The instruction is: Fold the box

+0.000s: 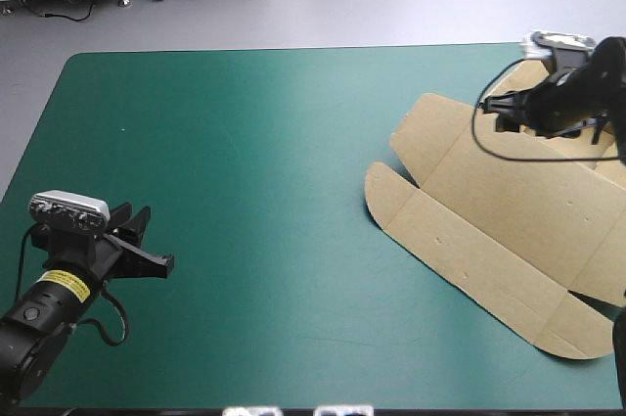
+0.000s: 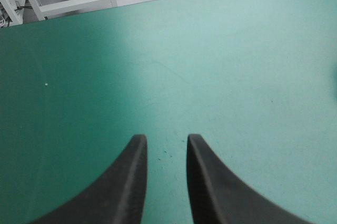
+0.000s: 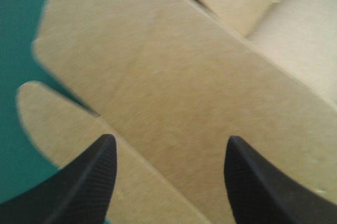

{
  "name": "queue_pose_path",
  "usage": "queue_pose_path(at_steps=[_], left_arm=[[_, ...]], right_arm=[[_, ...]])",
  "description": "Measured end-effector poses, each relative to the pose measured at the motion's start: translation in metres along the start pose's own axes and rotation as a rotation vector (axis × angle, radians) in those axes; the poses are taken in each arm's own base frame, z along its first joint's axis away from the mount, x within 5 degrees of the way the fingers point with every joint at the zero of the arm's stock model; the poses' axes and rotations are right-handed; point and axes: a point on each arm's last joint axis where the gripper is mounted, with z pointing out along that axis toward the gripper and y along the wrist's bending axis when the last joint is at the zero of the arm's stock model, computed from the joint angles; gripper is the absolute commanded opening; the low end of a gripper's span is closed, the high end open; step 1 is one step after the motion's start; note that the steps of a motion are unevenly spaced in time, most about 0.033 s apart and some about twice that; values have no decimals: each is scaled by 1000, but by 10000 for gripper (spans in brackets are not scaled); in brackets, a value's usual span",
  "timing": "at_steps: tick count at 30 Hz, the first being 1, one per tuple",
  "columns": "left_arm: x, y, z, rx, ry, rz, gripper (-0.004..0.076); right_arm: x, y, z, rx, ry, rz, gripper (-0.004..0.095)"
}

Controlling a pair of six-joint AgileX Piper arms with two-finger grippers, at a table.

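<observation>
Box open (brown cardboard) | beneath right gripper | fingers spread

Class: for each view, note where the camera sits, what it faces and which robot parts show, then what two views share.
High view: above and behind the robot, looking down on the table; left gripper and right gripper show.
Left wrist view: above the left wrist, facing bare table; its open fingers show.
Right wrist view: above the right wrist, facing the box; its open fingers show.
Shared: high and right wrist views both show the box.
</observation>
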Motion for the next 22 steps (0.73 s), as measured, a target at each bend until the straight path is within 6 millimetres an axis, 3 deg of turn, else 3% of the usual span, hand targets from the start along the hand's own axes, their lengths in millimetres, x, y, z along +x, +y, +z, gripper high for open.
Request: queue_pose_path(at_steps=[2,5,8,10,14,15,18,22], left_arm=[[6,0,3,0,20,1,186],[13,-1,6,1,42,3,162],[18,-1,7,5,43,-5,131],[22,-2,7,9,32,-12,106],[28,-2,3,19,-1,-21,54],[30,-2,2,23,-8,-26,41],[38,-3,1,33,-8,-41,8],[50,-5,3,45,20,-68,3]], right_arm=[[17,36,-17,-57,-25,-99,290],[50,72,-46,-129,-127,-223,131],[90,88,-64,-208,-210,-279,113],[118,86,-67,-242,-252,-278,107],[169,65,-64,-258,-333,-279,-23],[181,60,-61,-258,-351,-283,-17],[212,45,-53,-257,-393,-307,-12],[237,33,-40,-251,-411,-335,-12]])
